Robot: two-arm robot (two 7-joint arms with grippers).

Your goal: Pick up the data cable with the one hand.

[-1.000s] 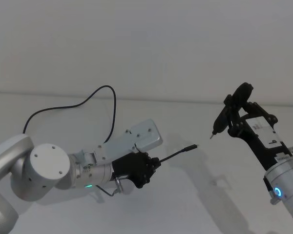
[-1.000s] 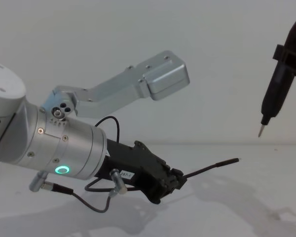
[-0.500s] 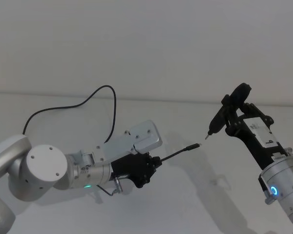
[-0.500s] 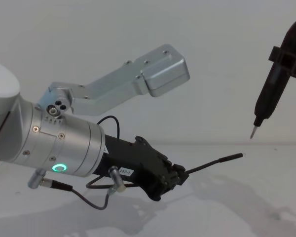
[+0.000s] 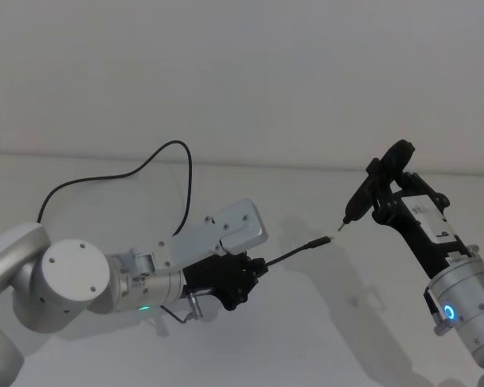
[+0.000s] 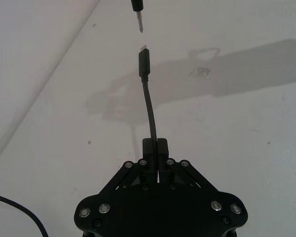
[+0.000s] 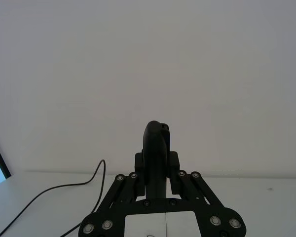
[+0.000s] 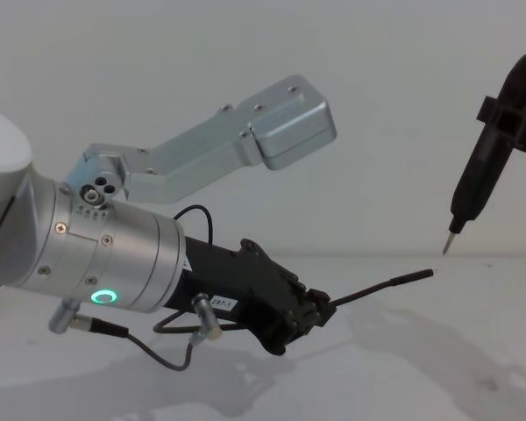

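The left end effector (image 5: 256,266) is clamped narrow on the cable (image 5: 294,252), already lifted off the worktop (image 5: 323,322). The plug (image 6: 144,61) juts right and away from it — its long axis running straight out from the closed jaws toward the tool (image 5: 361,199) gripped by the right end effector (image 5: 383,197). Tool tip and plug end are just apart, almost in line. The cable's slack loops back over the far left worktop; open room lies all round.

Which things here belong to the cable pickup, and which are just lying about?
Part of the job:
- data cable, its plug end sticking out in the air
- left gripper, shut on the cable

Not part of it:
- right gripper, raised, clamped on a pen-like tool whose tip is near the plug
- white table
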